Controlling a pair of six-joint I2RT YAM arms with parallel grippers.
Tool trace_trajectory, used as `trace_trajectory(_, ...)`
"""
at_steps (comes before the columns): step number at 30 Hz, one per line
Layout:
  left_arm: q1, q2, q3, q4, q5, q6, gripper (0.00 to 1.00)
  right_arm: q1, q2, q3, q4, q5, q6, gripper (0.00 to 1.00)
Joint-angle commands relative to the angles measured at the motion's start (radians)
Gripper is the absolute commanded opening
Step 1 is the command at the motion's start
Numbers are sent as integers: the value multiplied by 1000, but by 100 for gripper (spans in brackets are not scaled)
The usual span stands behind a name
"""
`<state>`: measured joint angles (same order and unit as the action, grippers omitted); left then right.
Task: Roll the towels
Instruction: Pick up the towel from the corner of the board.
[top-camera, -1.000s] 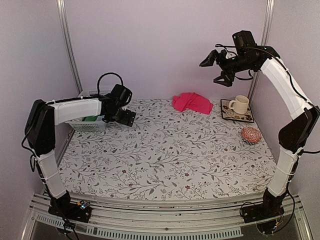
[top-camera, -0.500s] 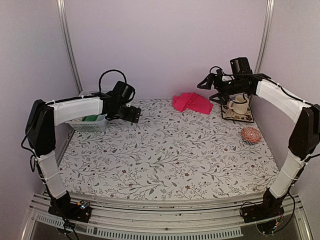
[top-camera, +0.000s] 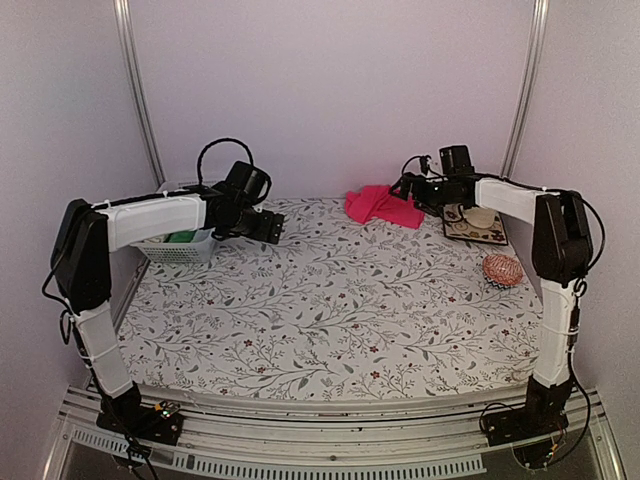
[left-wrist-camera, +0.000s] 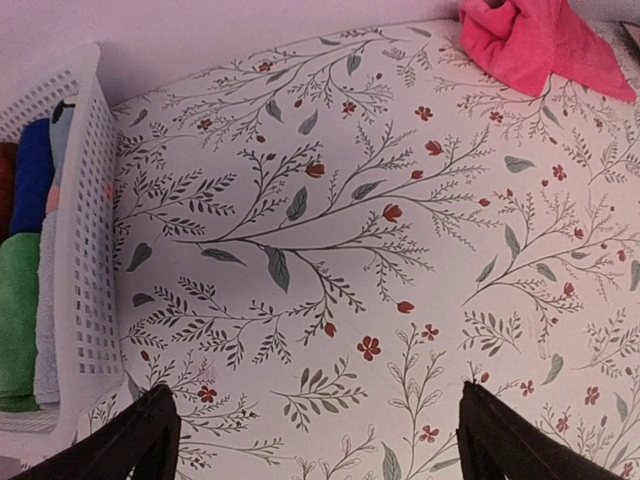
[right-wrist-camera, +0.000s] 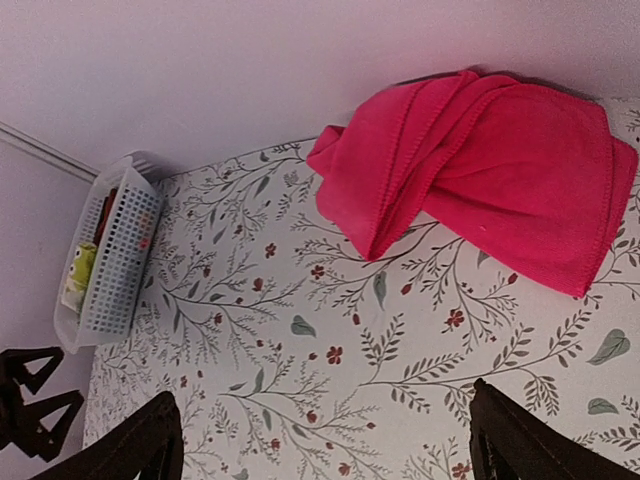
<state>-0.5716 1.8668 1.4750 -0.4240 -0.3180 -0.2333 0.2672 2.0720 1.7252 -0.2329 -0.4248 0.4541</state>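
Top camera: the hot pink towel (top-camera: 383, 206) lies crumpled at the far edge of the floral table (top-camera: 340, 320), right of centre. The right hand (top-camera: 408, 186) hangs near the towel's right end, jaws spread wide and empty. The left hand (top-camera: 266, 229), equally wide and empty, is at far left beside a white basket (top-camera: 172, 250).

Left wrist: the basket (left-wrist-camera: 85, 250) holds a green roll (left-wrist-camera: 15, 320) and a blue roll (left-wrist-camera: 30, 180). The towel (left-wrist-camera: 530, 35) lies at the far right, well apart from the fingertips (left-wrist-camera: 140, 440).

Right wrist: the towel (right-wrist-camera: 480, 180) lies bunched in folds ahead of the spread fingertips (right-wrist-camera: 520, 440), with nothing between them
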Motion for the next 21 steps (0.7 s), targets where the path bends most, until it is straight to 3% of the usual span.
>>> trace_trajectory(1,-14,-19,5,4,-10,11,97,4,111,74,29,165,-79,99)
trace_trajectory(9,-16,-36,-7,-29,-5,-6,97,3,255,179,-31,318,-145,95)
trace_trajectory(21,-17,-89,-40,-35,-22,-11,97,-28,407,258,-60,364,-113,92)
